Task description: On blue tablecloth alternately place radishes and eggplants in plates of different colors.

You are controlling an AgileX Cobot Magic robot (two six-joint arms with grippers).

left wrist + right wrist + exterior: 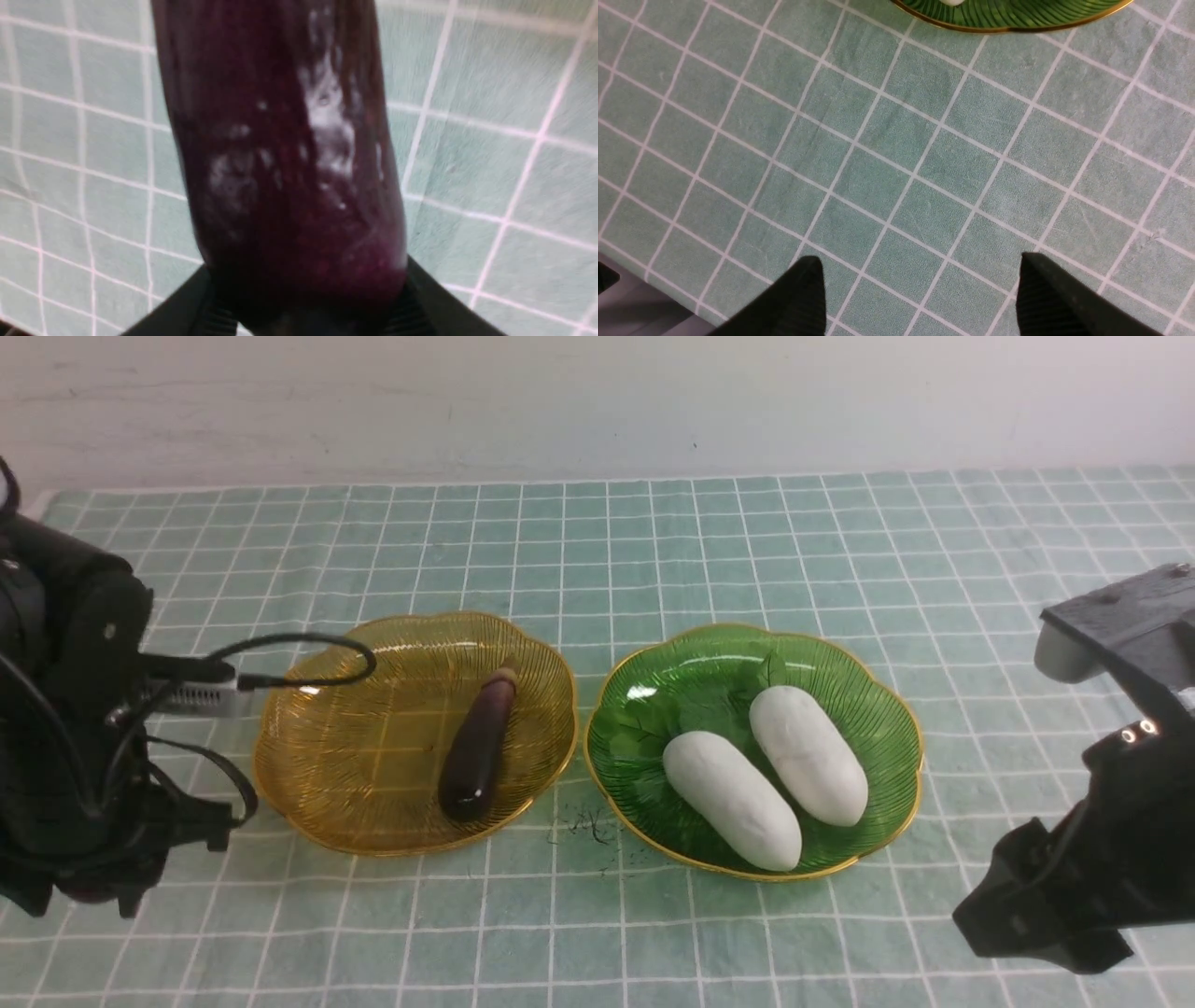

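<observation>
On the blue tablecloth (709, 551) stand two plates. The amber plate (327, 747) holds one dark purple eggplant (478, 747). Two white radishes (733, 800) (808, 755) lie side by side in the green plate (653, 709). My left arm (75, 709) is low at the far left, left of the amber plate, and its jaw tips show in the front view. In the left wrist view, my left gripper (308, 268) is shut on a second eggplant (280, 163) over bare cloth. My right gripper (919, 256) hangs open and empty above the cloth, right of the green plate (1008, 18).
A black cable loop (308, 658) from the left arm hangs over the amber plate's rim. Dark thread-like marks (583, 826) lie on the cloth between the plates. A white wall (597, 392) closes the back. The table's edge (635, 312) shows near the right gripper.
</observation>
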